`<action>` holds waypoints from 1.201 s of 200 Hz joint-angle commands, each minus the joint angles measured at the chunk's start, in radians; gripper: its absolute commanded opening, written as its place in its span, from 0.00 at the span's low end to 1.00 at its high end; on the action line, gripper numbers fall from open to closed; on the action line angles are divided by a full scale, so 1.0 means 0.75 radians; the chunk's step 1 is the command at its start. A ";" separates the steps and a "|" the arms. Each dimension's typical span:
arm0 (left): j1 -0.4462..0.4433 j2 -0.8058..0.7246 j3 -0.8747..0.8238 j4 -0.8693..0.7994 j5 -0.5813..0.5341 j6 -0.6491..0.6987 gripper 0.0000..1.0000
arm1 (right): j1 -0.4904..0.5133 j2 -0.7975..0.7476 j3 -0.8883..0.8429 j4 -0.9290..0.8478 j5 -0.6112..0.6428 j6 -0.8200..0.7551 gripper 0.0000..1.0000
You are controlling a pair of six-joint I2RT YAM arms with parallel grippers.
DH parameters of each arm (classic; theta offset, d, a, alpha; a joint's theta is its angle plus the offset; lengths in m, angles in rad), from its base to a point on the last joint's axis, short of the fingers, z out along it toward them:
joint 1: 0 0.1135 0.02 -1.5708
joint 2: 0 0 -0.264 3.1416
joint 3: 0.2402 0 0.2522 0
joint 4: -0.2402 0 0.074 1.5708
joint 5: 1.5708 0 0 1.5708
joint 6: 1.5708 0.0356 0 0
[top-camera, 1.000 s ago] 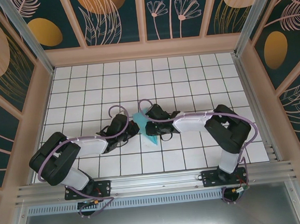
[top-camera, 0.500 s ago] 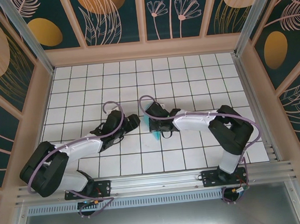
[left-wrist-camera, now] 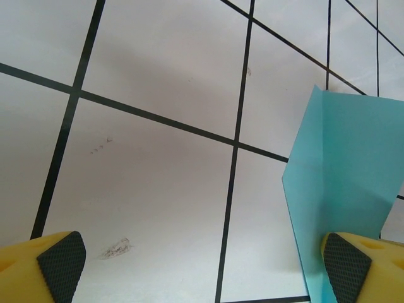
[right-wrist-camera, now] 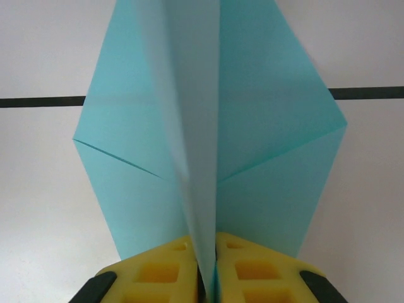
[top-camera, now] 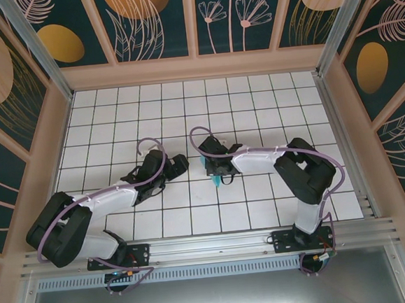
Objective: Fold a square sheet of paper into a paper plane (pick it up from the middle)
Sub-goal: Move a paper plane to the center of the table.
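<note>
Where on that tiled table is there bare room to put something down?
The middle is crowded: the left gripper and the right gripper, shut on the paper plane, meet there. Bare room: the far rows of the table up to the back wall, and the near tiles between the left arm and right arm.

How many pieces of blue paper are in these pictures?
1. The paper plane is near the middle of the table, its centre crease pinched in the right hand; the open left hand is beside it. The arms might hide another.
</note>
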 commanded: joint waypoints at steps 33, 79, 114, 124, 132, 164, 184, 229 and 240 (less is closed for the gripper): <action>0.018 -0.014 -0.013 -0.035 -0.031 0.001 0.98 | -0.015 0.041 0.002 -0.042 -0.005 0.035 0.13; 0.030 -0.033 -0.004 -0.069 -0.053 0.011 0.99 | -0.068 0.042 0.097 -0.056 0.035 -0.035 0.09; 0.052 -0.070 0.009 -0.104 -0.070 0.023 0.99 | -0.185 0.118 0.245 -0.005 0.009 -0.145 0.09; 0.056 -0.078 0.016 -0.118 -0.078 0.029 0.98 | -0.213 0.153 0.289 0.008 0.000 -0.184 0.09; 0.059 -0.085 0.019 -0.127 -0.079 0.033 0.99 | -0.232 0.182 0.328 0.010 -0.003 -0.213 0.09; 0.071 -0.111 0.021 -0.151 -0.085 0.042 0.99 | -0.294 0.294 0.455 -0.014 -0.034 -0.294 0.12; 0.075 -0.122 0.021 -0.160 -0.091 0.045 0.99 | -0.308 0.334 0.492 -0.028 -0.055 -0.320 0.14; 0.104 -0.140 0.086 -0.217 -0.138 0.101 0.99 | -0.312 0.285 0.507 -0.061 -0.041 -0.280 0.30; 0.128 -0.145 0.132 -0.247 -0.163 0.130 0.99 | -0.313 0.228 0.509 -0.057 -0.030 -0.267 0.35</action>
